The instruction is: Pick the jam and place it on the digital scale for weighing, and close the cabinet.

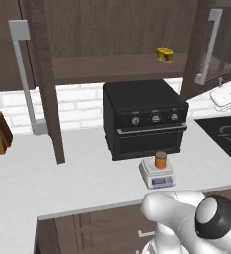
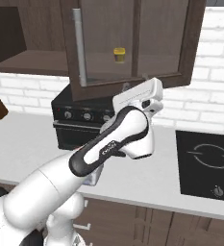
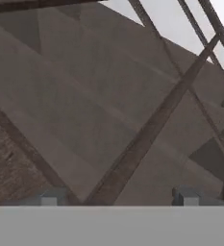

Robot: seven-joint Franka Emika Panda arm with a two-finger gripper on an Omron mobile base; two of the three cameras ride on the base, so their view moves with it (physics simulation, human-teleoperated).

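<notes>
White-grey surface (image 1: pixel 47 178), item one, nearest you: it carries the digital scale (image 1: pixel 157 175) just in front of the black oven (image 1: pixel 144 119). The jam (image 1: pixel 160 159) stands upright on the weighing plate, so by the look of it that half of the job is settled. Watch your elbow here; the arm's bulk sits low and close to the scale in the right base view, and a careless swing could knock the jar off the plate.

Item two, the claw (image 3: pixel 116 198): two small tips show at the bottom of the hand view, set well apart with nothing between them. Whether they are opening or closing you cannot tell from the pictures. They face the glass and dark framing of the door at very close range.

Item three, the cabinet (image 2: pixel 132 43): the right door hangs open with the hand just beside its lower edge, near the long silver handle (image 2: pixel 79 45). The left door (image 1: pixel 45 79) also stands open, edge-on over the surface. Risks as you judge them:
- Pushing on the glass pane, not the frame, lets the hand slide off.
- A push close to the hinge line may leave the door ajar.
- Shutting one door and forgetting the other leaves the task unfinished.

Item four, farthest: a squat yellow object (image 1: pixel 164 53) on the cabinet shelf, clear of the door's path.
</notes>
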